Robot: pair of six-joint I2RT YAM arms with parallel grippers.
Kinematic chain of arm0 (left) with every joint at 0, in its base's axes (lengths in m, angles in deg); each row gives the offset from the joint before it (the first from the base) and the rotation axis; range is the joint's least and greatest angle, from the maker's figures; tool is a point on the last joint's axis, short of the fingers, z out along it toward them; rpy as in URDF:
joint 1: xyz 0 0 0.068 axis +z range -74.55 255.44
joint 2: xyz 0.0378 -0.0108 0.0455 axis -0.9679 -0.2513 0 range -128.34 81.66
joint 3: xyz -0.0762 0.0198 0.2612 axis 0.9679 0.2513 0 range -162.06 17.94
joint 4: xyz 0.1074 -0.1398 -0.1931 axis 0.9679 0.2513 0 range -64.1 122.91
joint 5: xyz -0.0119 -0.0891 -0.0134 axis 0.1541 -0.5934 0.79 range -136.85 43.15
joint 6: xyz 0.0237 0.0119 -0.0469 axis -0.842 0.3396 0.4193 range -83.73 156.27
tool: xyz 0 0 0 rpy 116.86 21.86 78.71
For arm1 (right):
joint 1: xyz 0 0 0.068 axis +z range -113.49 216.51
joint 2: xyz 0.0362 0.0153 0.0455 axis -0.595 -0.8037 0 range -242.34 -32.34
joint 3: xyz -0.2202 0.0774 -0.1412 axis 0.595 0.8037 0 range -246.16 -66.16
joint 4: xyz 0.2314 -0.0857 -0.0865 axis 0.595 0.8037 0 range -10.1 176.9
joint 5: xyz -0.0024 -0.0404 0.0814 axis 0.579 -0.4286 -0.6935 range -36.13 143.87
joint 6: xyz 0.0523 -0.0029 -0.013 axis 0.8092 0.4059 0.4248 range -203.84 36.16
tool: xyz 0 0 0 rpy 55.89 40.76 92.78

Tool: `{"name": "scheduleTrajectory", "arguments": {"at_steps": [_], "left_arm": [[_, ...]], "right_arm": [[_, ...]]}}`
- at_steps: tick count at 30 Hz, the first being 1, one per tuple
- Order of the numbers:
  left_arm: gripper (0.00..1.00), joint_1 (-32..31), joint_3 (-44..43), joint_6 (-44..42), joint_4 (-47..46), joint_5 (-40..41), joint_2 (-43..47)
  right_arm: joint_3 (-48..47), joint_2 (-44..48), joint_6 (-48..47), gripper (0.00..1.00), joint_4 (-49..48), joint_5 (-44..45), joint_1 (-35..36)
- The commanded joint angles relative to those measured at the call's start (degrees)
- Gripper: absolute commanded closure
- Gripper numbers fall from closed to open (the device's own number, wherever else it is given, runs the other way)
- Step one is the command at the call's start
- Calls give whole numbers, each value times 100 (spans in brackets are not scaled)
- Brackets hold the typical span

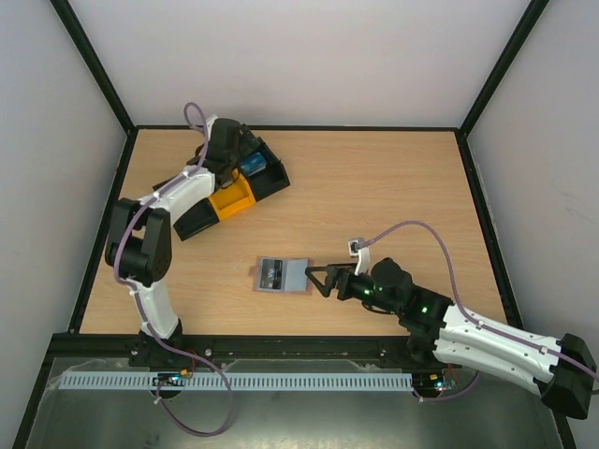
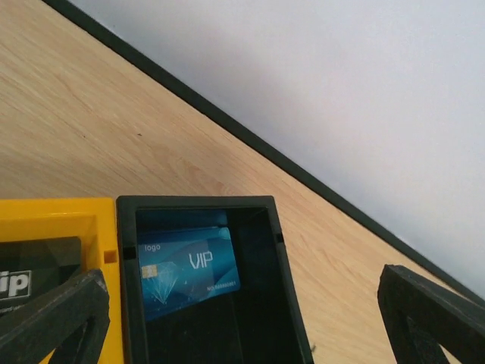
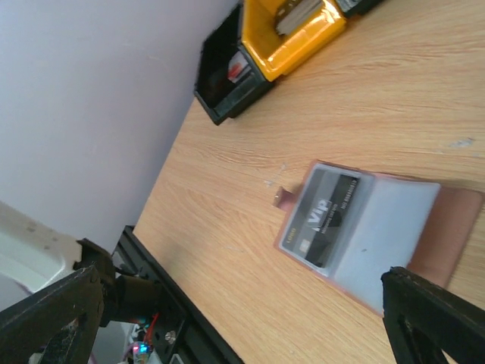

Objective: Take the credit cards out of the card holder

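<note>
The pinkish-brown card holder lies open and flat near the table's middle. A dark credit card with pale "VIP" print sits in its left panel, also seen in the right wrist view. The other panel looks empty. My right gripper is open and empty just right of the holder's edge, well above the table. My left gripper is open and empty over the black-and-yellow tray, above a blue VIP card lying in the tray's black end section.
The three-section tray stands at the back left. Its yellow middle section holds a dark card. The far black section holds something red. A black frame edges the table.
</note>
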Motion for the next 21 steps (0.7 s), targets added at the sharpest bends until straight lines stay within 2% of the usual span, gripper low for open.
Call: {"name": "scheduleTrajectory", "arguments": {"at_steps": [1,7,16,21], "left_arm": [[0,-15,97,-699,967,-282,580],[0,-1,417,-1261,1884,-822,1189],[2,-20,2433,-1841,1492,-2817,2733],[15,-71,3731,-1808,1061,-3861,3482]], "right_arm": [[-249,-150,257,2,423,384,13],[-374,-284,355,2,658,708,13],[-489,-810,476,2,411,680,13],[-444,-1277,672,12,-30,474,12]]}}
